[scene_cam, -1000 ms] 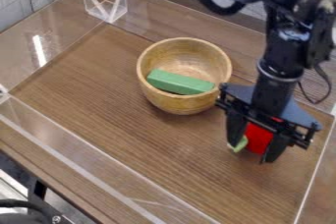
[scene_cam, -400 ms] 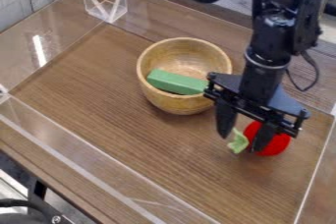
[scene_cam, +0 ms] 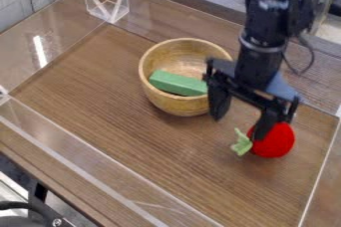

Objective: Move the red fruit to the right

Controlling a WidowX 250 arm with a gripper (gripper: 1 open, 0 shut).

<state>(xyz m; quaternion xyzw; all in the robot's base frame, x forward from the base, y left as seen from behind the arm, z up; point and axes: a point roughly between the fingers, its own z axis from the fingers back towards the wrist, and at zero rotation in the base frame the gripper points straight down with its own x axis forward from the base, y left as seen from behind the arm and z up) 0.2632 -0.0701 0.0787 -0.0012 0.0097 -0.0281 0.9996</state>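
Red fruit [scene_cam: 274, 140] on the desk [scene_cam: 120, 136], right of the frame and somewhat below the middle; roundish body, bright red. Its green leafy stem [scene_cam: 241, 142] points left, toward the middle of the frame, the leaf tips spreading up and down at that end. Long axis, taking stem and body together, lies roughly level across the picture, stem end left, red end right. Body itself too near round to give an axis of its own. Arm [scene_cam: 273, 32] enters at the top edge, right of centre, and reaches downward, dark, with cables looping beside it. Pincer [scene_cam: 244, 113] hangs from it just above and to the left of the fruit, pointing down and toward the viewer. Its jaws stand wide apart, nothing between them; the right-hand one in the picture overlaps the fruit's upper edge, contact not certain. Wooden bowl [scene_cam: 185, 58] near upper centre, green block [scene_cam: 177, 85] inside, slanting down to the right. No writing readable on fruit, block or arm.
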